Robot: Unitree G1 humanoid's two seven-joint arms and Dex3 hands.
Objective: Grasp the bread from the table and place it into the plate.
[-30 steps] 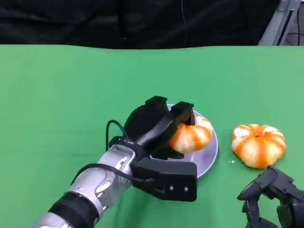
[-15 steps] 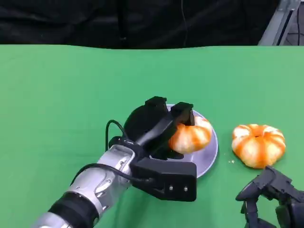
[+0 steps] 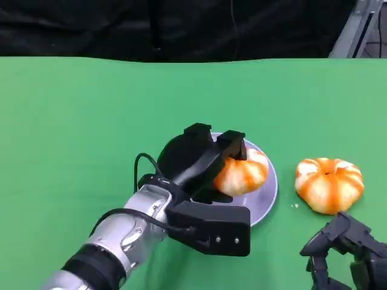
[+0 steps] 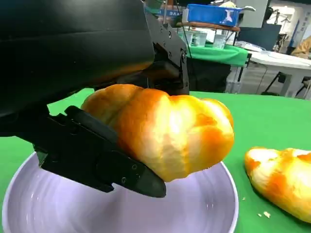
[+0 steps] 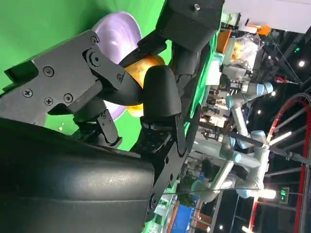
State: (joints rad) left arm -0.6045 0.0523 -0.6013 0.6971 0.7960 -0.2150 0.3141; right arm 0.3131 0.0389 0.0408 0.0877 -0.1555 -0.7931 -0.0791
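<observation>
On the green surface (image 3: 72, 121) we see a second bread roll (image 3: 329, 184), orange-glazed and ridged, lying just beside the lavender plate (image 3: 266, 202) on the side of the right hand, apart from the plate's rim. A few crumbs (image 3: 295, 206) dot the cloth between the roll and the plate. A black curtain (image 3: 181, 27) closes off the far edge of the surface, and a grey metal stand (image 3: 357, 27) leans at the far right corner. Nothing stands between the plate and the bread we carry.

Our left hand (image 3: 208, 166) reaches over the plate from the near left, its black fingers (image 4: 97, 155) wrapped around the bread (image 3: 242, 173). The left wrist view shows the bread (image 4: 170, 131) gripped between fingers below and above it, held over the plate's bowl (image 4: 204, 208), with the second roll (image 4: 282, 179) beyond the rim. Whether the bread touches the plate we cannot tell.

Our right hand (image 3: 347, 254) hovers at the near right corner, near the second roll, its fingers curled inward and holding nothing. In the right wrist view we see the left hand (image 5: 146, 92) holding the bread (image 5: 141, 68) in front of the plate (image 5: 114, 36).
</observation>
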